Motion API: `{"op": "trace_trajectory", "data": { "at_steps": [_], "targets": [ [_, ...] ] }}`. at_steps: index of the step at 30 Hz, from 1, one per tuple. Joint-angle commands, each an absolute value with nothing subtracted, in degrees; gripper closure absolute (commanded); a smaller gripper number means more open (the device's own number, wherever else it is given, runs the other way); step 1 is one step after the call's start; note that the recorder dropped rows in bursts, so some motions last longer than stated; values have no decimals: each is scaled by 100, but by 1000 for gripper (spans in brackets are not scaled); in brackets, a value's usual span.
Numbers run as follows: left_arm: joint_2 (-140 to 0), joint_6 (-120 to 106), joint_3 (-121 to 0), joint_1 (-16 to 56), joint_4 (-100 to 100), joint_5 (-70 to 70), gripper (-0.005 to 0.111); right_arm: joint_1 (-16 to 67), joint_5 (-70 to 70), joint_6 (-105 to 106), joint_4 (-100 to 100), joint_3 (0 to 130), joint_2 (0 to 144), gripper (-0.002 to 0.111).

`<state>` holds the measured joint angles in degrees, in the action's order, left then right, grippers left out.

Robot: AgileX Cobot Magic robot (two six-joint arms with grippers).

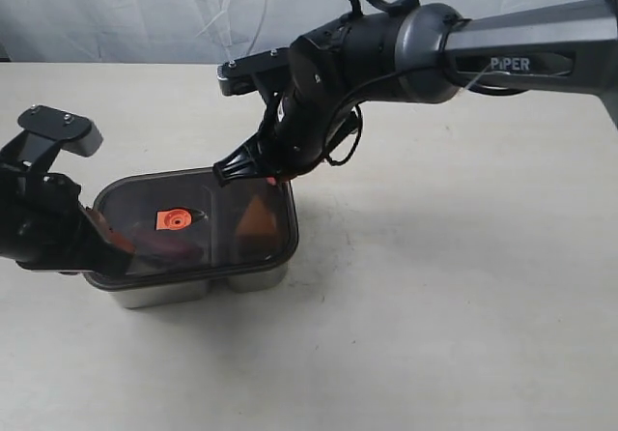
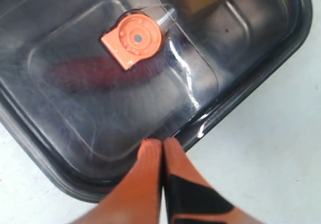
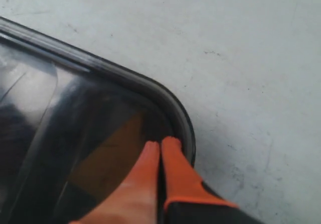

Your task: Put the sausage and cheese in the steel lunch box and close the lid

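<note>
The steel lunch box [image 1: 154, 291] stands on the table with the dark see-through lid [image 1: 208, 199] lying on top, its orange valve [image 1: 174, 220] facing up. Through the lid the red sausage [image 2: 95, 73] shows dimly in one compartment and the cheese [image 1: 256, 218] as an orange-brown wedge in the other. My left gripper [image 2: 162, 142] is shut, its tips resting on the lid near one long edge. My right gripper [image 3: 160, 144] is shut too, tips down on the lid's far right corner above the cheese [image 3: 113, 156]. Neither holds anything.
The box sits on a pale bare tabletop [image 1: 454, 286]. A white crinkled backdrop [image 1: 145, 11] runs behind the table's far edge. The right arm [image 1: 502, 59] reaches in from the upper right over the table.
</note>
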<state>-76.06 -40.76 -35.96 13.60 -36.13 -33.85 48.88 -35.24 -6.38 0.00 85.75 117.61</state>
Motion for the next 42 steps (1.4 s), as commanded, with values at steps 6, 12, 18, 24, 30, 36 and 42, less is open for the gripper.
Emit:
{"op": "trace_trajectory", "data": {
  "at_steps": [6, 12, 18, 24, 30, 36, 42],
  "targets": [
    [-6138, -4102, -3614, 1386, -3742, -4086, 107, 4869, -4101, -1199, -638, 8509, 10105, 109],
    [-4517, -3687, -3614, 1386, -3911, -4760, 107, 4919, -4450, -1820, -1262, 7693, 8708, 109],
    [-2433, -2915, -3614, 1386, -3768, -5079, 107, 5406, -4310, -2728, -1781, 6136, 7044, 109],
    [-772, -1909, -3614, 1386, -2964, -5550, 107, 5977, -4270, -3745, -2152, 4600, 5737, 109],
    [0, -859, -3659, 1386, -1861, -6187, 107, 6143, -4312, -4775, -2773, 3234, 4869, 109],
    [0, -759, -3657, 1386, -1708, -5804, 107, 6131, -4350, -5157, -3076, 2188, 4415, 109],
    [0, -759, -3657, 1386, -2072, -5236, 107, 6131, -4306, -5376, -2241, 1971, 4422, 109]
  ]
}}
